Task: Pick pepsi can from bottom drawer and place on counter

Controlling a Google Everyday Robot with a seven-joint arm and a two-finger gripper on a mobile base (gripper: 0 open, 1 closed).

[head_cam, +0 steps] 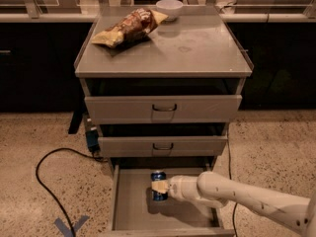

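The pepsi can [158,177], dark blue with a silver top, stands upright over the middle of the open bottom drawer [131,206]. My gripper [160,186] reaches in from the right on a white arm and is shut on the can's middle, with a pale finger [159,186] across its front. The can seems to be well above the drawer floor, with a shadow below it. The counter [197,48] is the grey cabinet top above.
A yellow-brown chip bag [129,27] sits on the counter's back left and a white bowl at its back middle. Two drawers with dark handles [164,107] [163,146] hang partly open above the bottom drawer. A black cable [44,181] and a blue tape mark [69,226] lie on the floor at the left.
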